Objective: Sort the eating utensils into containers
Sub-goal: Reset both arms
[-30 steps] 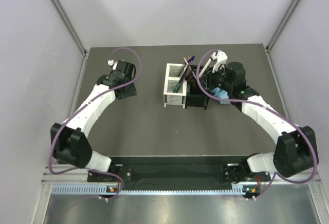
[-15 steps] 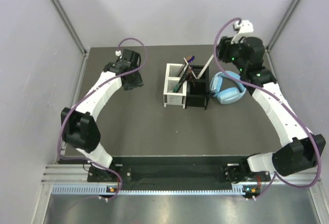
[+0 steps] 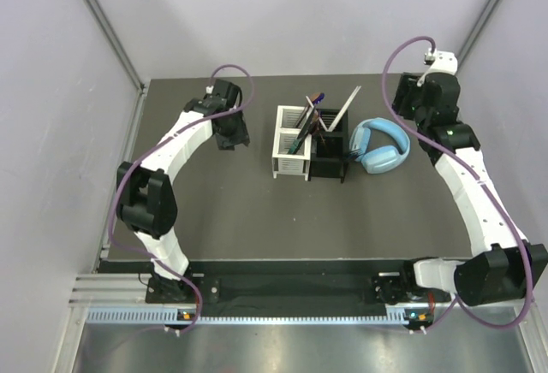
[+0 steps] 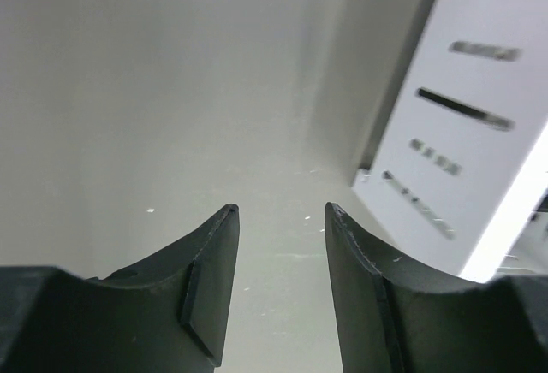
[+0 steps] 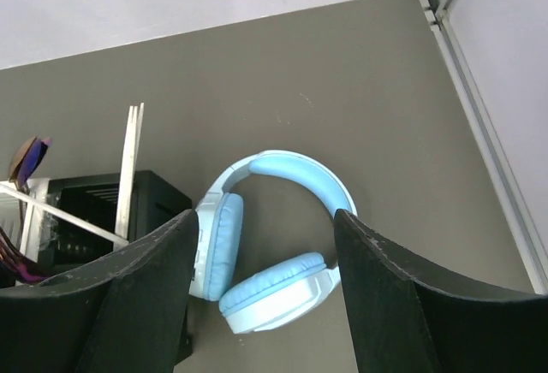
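Two grippers released, empty. We see white caddy [image 4: 479, 82] right of left gripper [image 4: 281, 210]; below right gripper [image 5: 265, 219], headphones [image 5: 287, 168] on desk [image 5: 342, 74], sticks [image 5: 130, 159] propped by black caddy [image 5: 158, 192] walls.

The surface [image 3: 240, 210] is dark and matt, a dull, even finish. The headphones [image 5: 274, 292] are smooth light-blue plastic with softer-looking padded cushions. The white caddy [image 3: 289, 168] and black caddy [image 3: 329, 168] look like plain slotted plastic. The cutlery [image 3: 316, 98] gleams with an iridescent purple-blue metal sheen, while the left gripper [image 4: 281, 212] is matt black.
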You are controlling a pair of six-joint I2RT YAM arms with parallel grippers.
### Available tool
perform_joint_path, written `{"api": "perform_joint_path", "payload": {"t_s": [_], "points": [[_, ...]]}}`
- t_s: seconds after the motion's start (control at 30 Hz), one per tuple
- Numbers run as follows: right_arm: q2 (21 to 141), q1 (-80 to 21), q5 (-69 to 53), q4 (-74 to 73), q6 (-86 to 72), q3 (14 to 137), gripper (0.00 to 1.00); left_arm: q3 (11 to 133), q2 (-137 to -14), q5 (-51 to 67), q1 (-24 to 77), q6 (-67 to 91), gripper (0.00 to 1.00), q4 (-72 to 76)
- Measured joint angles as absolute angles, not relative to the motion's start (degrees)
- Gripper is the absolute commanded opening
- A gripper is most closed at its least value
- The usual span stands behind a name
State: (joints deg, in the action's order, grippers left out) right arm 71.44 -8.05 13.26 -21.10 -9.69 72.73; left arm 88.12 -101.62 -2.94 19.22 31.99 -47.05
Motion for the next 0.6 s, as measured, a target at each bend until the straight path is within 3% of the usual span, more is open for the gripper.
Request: {"api": "perform_joint_path", "payload": {"t_s": [0.6], "points": [[69.6,-3.8,16.7,-23.6,-17.2,72.3,0.65,90.9,-101.8,-1.1,19.2,31.6,0.5,-46.4]]}}
